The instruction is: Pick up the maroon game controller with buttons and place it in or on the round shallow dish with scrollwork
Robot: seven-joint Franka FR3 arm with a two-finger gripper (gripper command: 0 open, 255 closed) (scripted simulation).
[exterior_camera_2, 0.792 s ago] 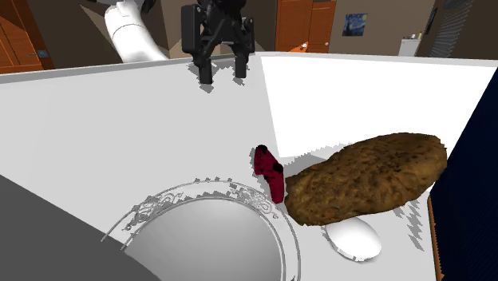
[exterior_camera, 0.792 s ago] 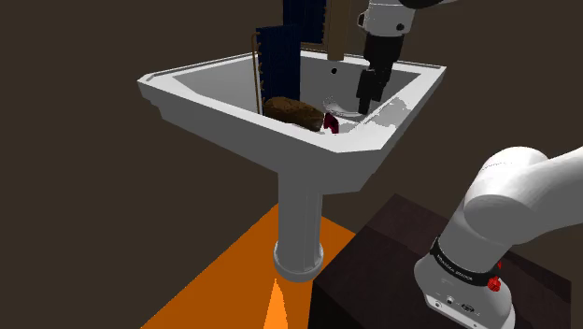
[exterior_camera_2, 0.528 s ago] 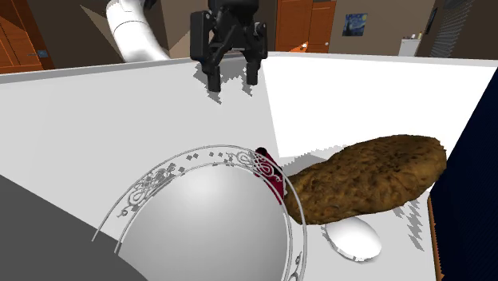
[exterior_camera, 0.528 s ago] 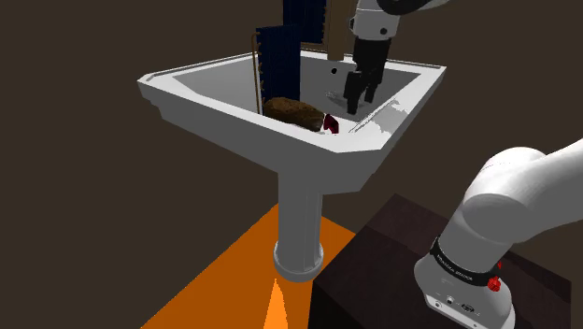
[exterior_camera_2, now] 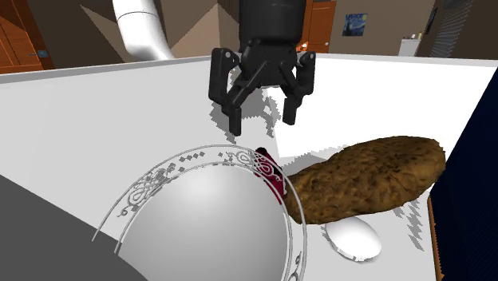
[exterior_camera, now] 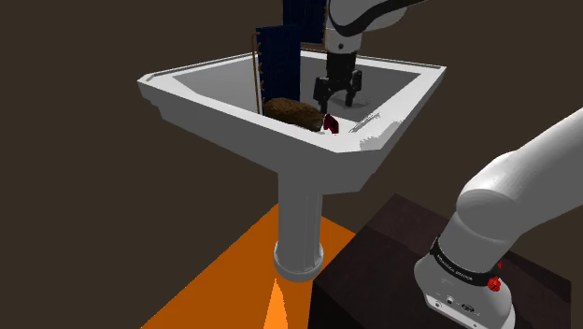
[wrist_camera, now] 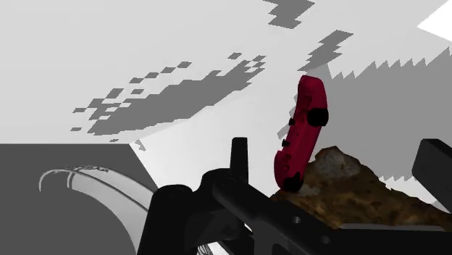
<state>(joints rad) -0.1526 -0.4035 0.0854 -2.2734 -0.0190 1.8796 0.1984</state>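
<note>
Now our jaws, spread wide and empty, have swung in from the basin's far wall to hang just above the maroon controller (exterior_camera_2: 272, 179), so a grasp looks close. It stands on edge between the dish (exterior_camera_2: 146, 190) rim and the brown lump (exterior_camera_2: 367, 180), long axis following that rim, buttons away from the lump.

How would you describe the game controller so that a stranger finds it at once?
Look into the white pedestal sink. Between the round scrollwork dish and the brown lumpy object stands a slim controller, up on its edge. It alone is maroon with black buttons.
</note>
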